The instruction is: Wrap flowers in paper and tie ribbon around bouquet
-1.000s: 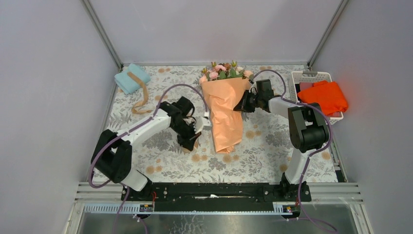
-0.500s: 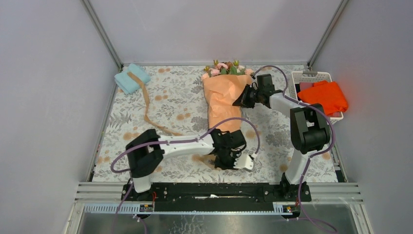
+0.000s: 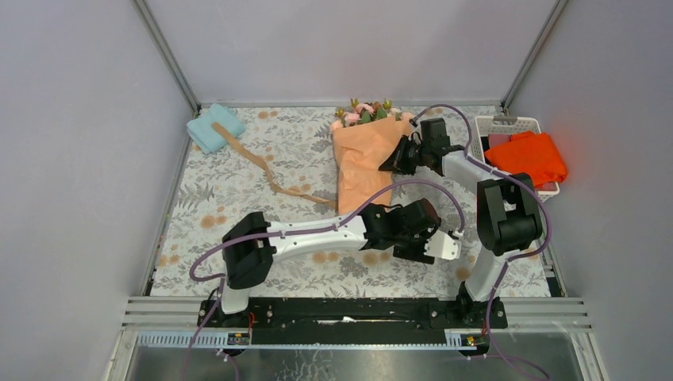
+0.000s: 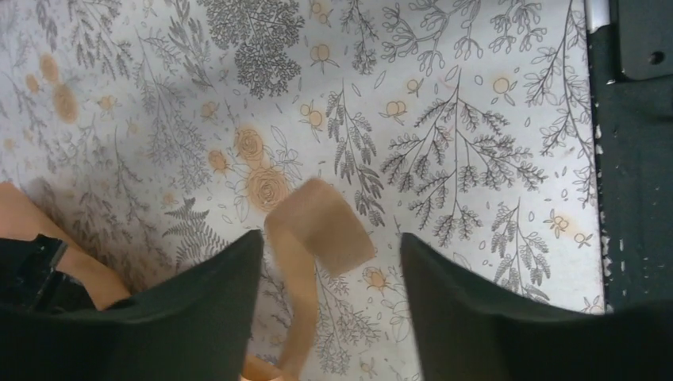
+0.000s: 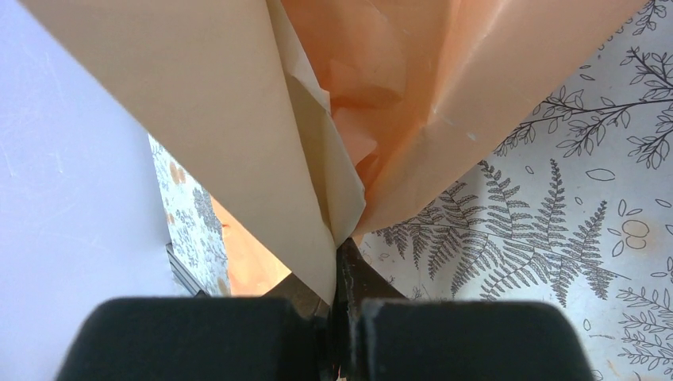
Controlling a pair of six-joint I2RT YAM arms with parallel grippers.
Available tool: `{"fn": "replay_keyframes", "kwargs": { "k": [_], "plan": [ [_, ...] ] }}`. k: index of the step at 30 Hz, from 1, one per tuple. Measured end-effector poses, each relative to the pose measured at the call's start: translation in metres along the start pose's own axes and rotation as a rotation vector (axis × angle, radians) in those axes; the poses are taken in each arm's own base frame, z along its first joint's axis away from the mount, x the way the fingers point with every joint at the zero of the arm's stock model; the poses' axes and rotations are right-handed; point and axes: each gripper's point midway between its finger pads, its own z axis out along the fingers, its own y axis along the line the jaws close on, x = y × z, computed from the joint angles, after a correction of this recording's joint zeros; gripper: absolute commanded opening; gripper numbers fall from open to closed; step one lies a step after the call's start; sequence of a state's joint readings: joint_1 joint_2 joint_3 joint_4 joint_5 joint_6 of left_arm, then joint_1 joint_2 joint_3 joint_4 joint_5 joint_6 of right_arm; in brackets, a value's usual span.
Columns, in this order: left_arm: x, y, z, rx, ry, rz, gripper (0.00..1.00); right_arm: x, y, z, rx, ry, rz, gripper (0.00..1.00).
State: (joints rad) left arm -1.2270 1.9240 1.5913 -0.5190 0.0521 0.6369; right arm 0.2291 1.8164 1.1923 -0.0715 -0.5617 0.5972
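Note:
The bouquet (image 3: 361, 163) lies on the floral mat, its peach paper (image 5: 238, 103) wrapped round the pink flowers (image 3: 365, 113) at the far end. My right gripper (image 3: 394, 164) is shut on the paper's right edge, and the fold runs straight into its closed jaws (image 5: 340, 258). The tan ribbon (image 3: 302, 194) stretches from the blue cloth to the bouquet's lower end. Its free end (image 4: 317, 226) lies loose on the mat between the fingers of my left gripper (image 4: 329, 262), which stands open. That left gripper (image 3: 447, 244) sits right of the bouquet's tail, and the arm hides the tail.
A light blue folded cloth (image 3: 214, 127) lies at the back left corner. A white basket (image 3: 508, 125) holding a bright orange cloth (image 3: 528, 157) stands at the right edge. The black base rail (image 4: 635, 159) borders the mat close to my left gripper.
My left arm swept rightward across the bouquet's tail, dragging the ribbon out straight. Its jaws, shut before, now stand apart with the ribbon end lying loose. The right gripper kept its hold.

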Motion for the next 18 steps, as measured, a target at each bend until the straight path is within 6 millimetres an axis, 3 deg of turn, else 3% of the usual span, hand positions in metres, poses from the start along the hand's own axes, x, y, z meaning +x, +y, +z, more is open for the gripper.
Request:
{"fn": "replay_keyframes", "kwargs": {
  "k": [1,6,11,14,18],
  "plan": [
    [0.0,0.001,0.0,-0.007,0.001,-0.005,0.98,0.0,0.0,0.0,0.001,0.002,0.0,0.0],
    [0.001,-0.016,-0.01,0.098,0.021,-0.047,0.99,0.004,0.001,0.001,0.002,0.01,-0.003,0.0],
    [-0.023,-0.009,-0.056,0.184,-0.058,-0.145,0.99,0.013,0.009,0.006,-0.006,0.028,-0.021,0.0],
    [-0.011,0.032,-0.094,0.149,-0.122,-0.285,0.99,0.02,0.015,0.01,-0.017,0.041,-0.038,0.0],
    [0.068,0.125,-0.159,-0.032,-0.185,-0.6,0.99,0.032,0.019,0.016,-0.022,0.056,-0.052,0.0]
  ]
}}
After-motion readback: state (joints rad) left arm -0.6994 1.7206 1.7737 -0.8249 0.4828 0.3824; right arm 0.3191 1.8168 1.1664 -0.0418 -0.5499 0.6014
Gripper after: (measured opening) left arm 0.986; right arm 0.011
